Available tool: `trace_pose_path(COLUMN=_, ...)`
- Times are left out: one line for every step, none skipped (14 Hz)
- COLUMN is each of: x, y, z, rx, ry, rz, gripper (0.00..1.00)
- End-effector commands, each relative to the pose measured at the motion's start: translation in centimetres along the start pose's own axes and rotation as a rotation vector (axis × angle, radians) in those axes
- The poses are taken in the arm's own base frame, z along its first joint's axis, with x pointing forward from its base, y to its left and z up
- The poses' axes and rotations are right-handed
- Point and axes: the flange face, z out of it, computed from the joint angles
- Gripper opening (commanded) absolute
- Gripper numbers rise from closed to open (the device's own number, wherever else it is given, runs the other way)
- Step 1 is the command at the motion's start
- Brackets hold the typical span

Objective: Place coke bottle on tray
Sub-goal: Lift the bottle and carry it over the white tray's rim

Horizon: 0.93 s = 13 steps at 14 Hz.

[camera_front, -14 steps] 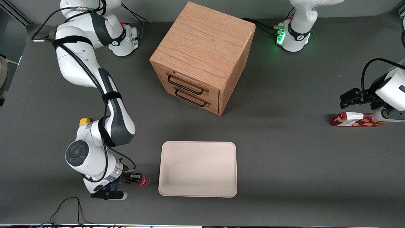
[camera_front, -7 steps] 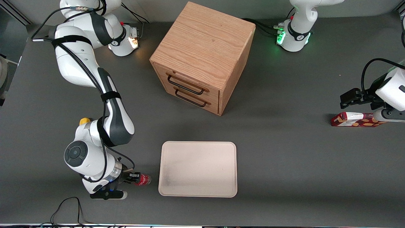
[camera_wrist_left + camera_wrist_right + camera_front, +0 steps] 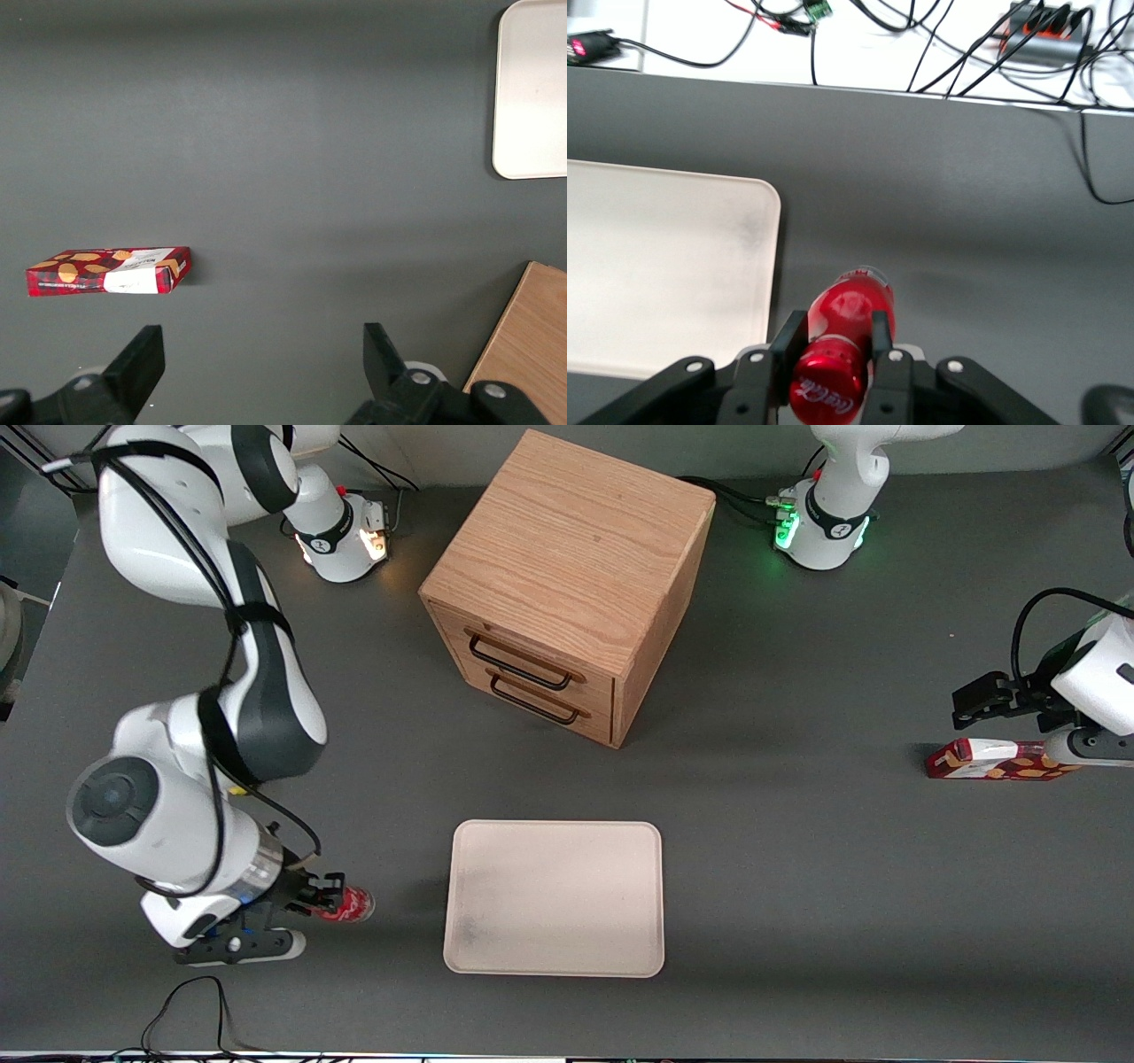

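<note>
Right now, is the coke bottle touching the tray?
Apart. The front view shows bare table between the coke bottle, clamped in the end effector, and the tray.

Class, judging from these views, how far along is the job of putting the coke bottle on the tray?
Done: the pincer is shut on the coke bottle, its fingers clamping the neck below the red cap. In hand: the bottle is carried beside the tray, toward the working arm's end of the table. Left: bring the bottle over the tray, which holds nothing, set it down and release.
</note>
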Motion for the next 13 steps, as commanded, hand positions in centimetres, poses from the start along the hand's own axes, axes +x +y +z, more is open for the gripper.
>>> trace_pose_path(x=-0.8, y=-1.6, z=-4.6, rx=0.022, ry=0.012, rz=-0.049, gripper=0.1)
trace_pose_path(x=-1.0, y=-2.5, z=-5.4, rx=0.037, ry=0.021, rz=-0.056, gripper=0.1)
trace_pose_path(x=-1.0, y=-3.4, z=-6.3, rx=0.057, ry=0.038, rz=-0.065, gripper=0.1)
trace_pose_path(x=-1.1, y=-4.8, z=-6.9, rx=0.084, ry=0.055, rz=-0.077, gripper=0.1)
trace_pose_path(x=-1.0, y=-6.0, z=-7.1, rx=0.114, ry=0.092, rz=-0.067, gripper=0.11)
trace_pose_path(x=-0.6, y=-7.3, z=-6.4, rx=0.139, ry=0.126, rz=-0.059, gripper=0.11)
trace_pose_path(x=-0.1, y=-8.4, z=-4.6, rx=0.156, ry=0.152, rz=-0.065, gripper=0.11)
trace_pose_path(x=0.2, y=-9.2, z=-2.4, rx=0.154, ry=0.171, rz=-0.074, gripper=0.12)
trace_pose_path(x=0.5, y=-10.2, z=0.1, rx=0.137, ry=0.188, rz=-0.089, gripper=0.12)
trace_pose_path(x=0.8, y=-10.5, z=2.6, rx=0.136, ry=0.198, rz=-0.09, gripper=0.12)
trace_pose_path(x=0.9, y=-10.8, z=4.8, rx=0.141, ry=0.208, rz=-0.092, gripper=0.12)
trace_pose_path(x=1.0, y=-11.3, z=6.6, rx=0.147, ry=0.22, rz=-0.093, gripper=0.12)
trace_pose_path(x=0.9, y=-11.9, z=8.2, rx=0.146, ry=0.223, rz=-0.102, gripper=0.13)
